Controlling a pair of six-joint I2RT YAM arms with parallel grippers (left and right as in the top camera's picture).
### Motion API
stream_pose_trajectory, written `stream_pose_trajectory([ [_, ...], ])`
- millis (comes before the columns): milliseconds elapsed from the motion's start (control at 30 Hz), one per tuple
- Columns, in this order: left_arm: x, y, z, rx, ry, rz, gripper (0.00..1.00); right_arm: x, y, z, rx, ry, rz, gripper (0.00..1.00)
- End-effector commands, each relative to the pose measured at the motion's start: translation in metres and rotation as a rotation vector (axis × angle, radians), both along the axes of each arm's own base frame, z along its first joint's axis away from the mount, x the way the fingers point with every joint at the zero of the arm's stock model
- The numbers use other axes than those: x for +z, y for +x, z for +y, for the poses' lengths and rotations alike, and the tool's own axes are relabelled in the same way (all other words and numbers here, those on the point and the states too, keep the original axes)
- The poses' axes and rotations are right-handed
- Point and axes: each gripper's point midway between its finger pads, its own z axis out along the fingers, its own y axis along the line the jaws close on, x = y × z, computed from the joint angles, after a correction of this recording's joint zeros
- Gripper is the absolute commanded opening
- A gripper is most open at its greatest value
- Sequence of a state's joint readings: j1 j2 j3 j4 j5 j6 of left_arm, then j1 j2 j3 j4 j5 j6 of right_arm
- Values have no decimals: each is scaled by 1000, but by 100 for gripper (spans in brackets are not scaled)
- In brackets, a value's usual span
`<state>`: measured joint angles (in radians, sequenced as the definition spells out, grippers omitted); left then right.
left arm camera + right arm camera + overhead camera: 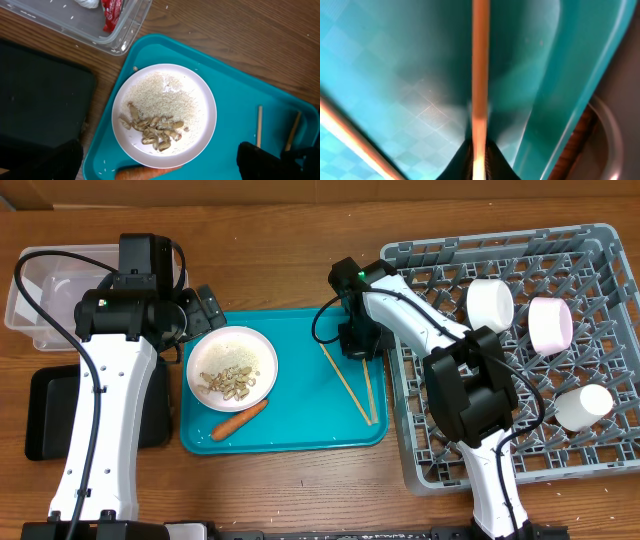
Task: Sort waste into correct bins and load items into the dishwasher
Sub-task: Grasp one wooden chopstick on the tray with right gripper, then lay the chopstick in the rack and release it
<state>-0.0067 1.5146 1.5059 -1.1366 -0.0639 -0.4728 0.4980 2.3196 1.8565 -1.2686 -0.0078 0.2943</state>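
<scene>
Progress check. Dish rack (600, 250): partly loaded. A white bowl (490, 302), a pink bowl (550, 323) and the cup (583, 406) lie on their sides among the pegs. Teal tray (300, 435): carries everything not yet handled. Black tray (40, 415): nothing seen on the part not hidden by the left arm. Clear tub (40, 290): the left wrist view shows the red wrapper (111, 10) and a bit of white tissue (87, 2) inside, so that waste looks sorted. Plate (258, 348): on the teal tray, with rice (160, 92) and beige scraps (155, 130) on it, so it needs emptying before it goes to the rack. Carrot (238, 418): on the tray just below the plate, not binned. Chopsticks (345, 385): both on the tray's right side. Right gripper (480, 155): clamped on the upper end of one chopstick (480, 60); I cannot tell whether it has left the tray surface. Left gripper (200, 310): fingers spread wide, holding nothing, above the plate's upper-left edge. Estimate: about half done, with chopsticks, plate, scraps and carrot left.
</scene>
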Motion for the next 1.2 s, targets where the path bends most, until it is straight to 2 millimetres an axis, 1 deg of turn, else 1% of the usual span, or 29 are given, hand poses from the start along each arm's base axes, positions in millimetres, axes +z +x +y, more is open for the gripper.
stream_pose_trajectory([
  [0,4,3,0,4,-7,-12,100,-2,3,-6,-7,-24,-3,4],
  [67,4,3,0,4,-7,-12,100,7,7,-5,-8,-23,-15,4],
  [133,4,3,0,1,-5,-12,100,21,14,-5,-8,-24,-42,4],
  [233,4,3,0,1,-5,-12,100,53,25,-5,-12,-14,-100,4],
  [367,4,4,0,1,-5,-16,100,106,37,-8,-6,29,-185,4],
  [400,5,4,0,1,-5,-16,100,117,38,-10,0,36,-199,4],
  [467,5,4,0,1,-5,-16,100,136,40,-25,-18,18,-232,4],
  [500,5,4,0,1,-5,-16,100,142,40,-34,-30,0,-241,4],
  [533,5,4,0,2,-4,-16,100,150,37,-50,-53,-27,-239,4],
  [567,5,4,0,3,-2,-17,100,153,35,-58,-64,-37,-231,4],
  [667,5,4,0,-1,0,-17,100,158,23,-90,-122,-70,-168,4],
  [733,5,5,0,-1,-1,-20,100,158,15,-103,-133,-64,-117,4],
  [833,5,5,0,-1,-1,-22,100,155,8,-89,-85,79,-52,4],
  [867,5,5,0,-1,-1,-23,100,154,6,-87,-77,97,-41,4],
  [933,5,5,0,-1,-1,-22,100,150,3,-89,-72,82,-27,4],
  [1067,5,5,0,0,-1,-23,100,140,-7,-83,-51,69,17,4],
  [1167,5,5,0,-1,-1,-23,100,131,-12,-88,-47,37,40,4],
])
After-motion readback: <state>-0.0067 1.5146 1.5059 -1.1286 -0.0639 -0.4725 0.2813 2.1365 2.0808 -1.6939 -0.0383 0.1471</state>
